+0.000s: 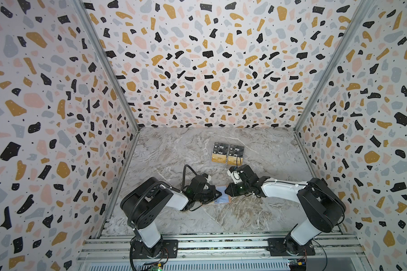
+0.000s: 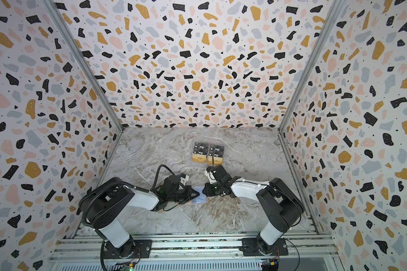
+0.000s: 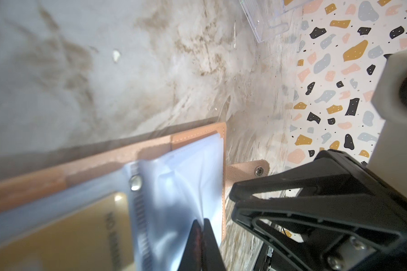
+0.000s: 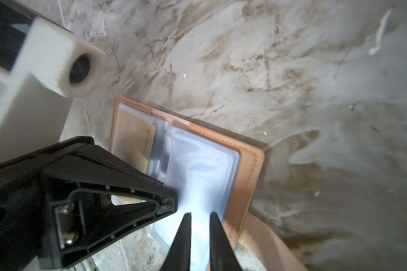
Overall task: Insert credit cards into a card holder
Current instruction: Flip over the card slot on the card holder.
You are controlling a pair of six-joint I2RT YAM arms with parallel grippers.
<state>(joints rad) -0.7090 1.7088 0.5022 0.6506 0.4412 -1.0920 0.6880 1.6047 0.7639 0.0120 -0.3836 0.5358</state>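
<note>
The pink card holder [image 1: 228, 200] [image 2: 204, 200] lies open on the marble table between both grippers. In the wrist views its pink cover [image 3: 197, 132] [image 4: 249, 169] frames bluish clear sleeves, and one gold credit card [image 4: 134, 140] [image 3: 68, 234] sits in a sleeve on its left page. My left gripper [image 3: 201, 221] [image 1: 220, 194] is shut, pinching a raised clear sleeve [image 3: 193, 169]. My right gripper [image 4: 200, 215] [image 1: 226, 191] hovers at the holder's right edge, jaws a narrow gap apart with nothing visibly pinched. Two more gold credit cards [image 1: 219, 159] [image 2: 199, 158] stand in the rack behind.
A clear acrylic tiered stand [image 1: 221, 166] [image 3: 268, 21] sits behind the grippers, with black "Vip" cards [image 1: 221, 147] in its upper rows. The holder's strap tab [image 3: 247, 169] sticks out toward the right gripper. Patterned walls enclose the table on three sides.
</note>
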